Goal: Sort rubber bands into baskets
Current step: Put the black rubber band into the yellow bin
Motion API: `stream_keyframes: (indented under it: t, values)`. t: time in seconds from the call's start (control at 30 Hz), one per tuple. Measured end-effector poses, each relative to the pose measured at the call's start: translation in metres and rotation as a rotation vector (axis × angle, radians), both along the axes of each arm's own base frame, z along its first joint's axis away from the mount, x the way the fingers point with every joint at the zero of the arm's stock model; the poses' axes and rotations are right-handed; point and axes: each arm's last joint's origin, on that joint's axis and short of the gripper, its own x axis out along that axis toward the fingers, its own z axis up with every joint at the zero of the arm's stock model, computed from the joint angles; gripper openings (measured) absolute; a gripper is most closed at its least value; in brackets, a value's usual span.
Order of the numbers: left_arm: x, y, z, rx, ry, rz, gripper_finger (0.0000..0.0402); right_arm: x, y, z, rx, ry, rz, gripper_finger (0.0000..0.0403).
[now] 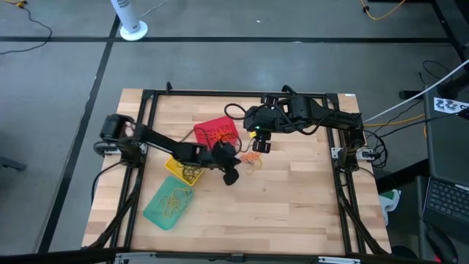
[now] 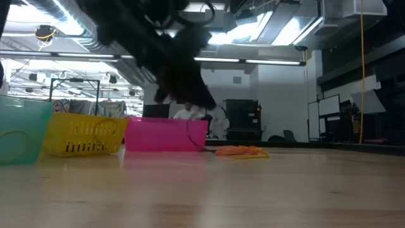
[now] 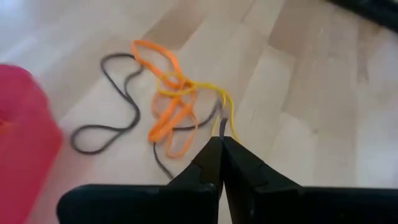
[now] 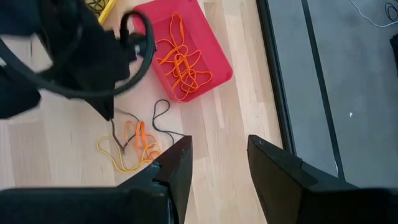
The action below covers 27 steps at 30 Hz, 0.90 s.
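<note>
Right pincer point(image 4: 217, 163) parted above loose rubber bands point(image 4: 132, 146) beside red basket point(image 4: 214, 50) of orange bands.

Table point(image 1: 293, 198): pale smooth wood planks. Red basket point(image 4: 214, 46): glossy plastic. Rubber bands point(image 3: 171, 109): matt.

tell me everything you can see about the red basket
The red basket is a small rectangular plastic tub with rounded corners, sitting upright and turned at an angle on the wooden table. Tangled orange bands lie inside. It stands beside the yellow basket, with loose bands on the table nearby.
</note>
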Motion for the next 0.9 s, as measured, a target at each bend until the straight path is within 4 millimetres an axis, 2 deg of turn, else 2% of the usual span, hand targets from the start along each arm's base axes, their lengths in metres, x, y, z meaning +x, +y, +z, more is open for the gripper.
stream_keyframes:
  t: [0.2,0.43,0.63,0.9]
  values:
    - [-0.028,0.002,0.061,0.006,-0.084,-0.014,0.0003,0.000,0.000,0.000,0.000,-0.003,0.000,0.0156]
    - [-0.074,0.003,0.117,0.033,-0.148,-0.053,0.0003,0.000,0.000,0.000,0.010,-0.002,0.005,0.0156]
    - [-0.112,0.004,0.143,0.037,-0.157,-0.076,0.0004,0.001,0.002,0.000,0.053,-0.002,0.025,0.0156]
    - [-0.154,0.005,0.155,0.030,-0.094,-0.094,0.0004,0.003,0.003,0.001,0.098,-0.037,0.011,0.0156]
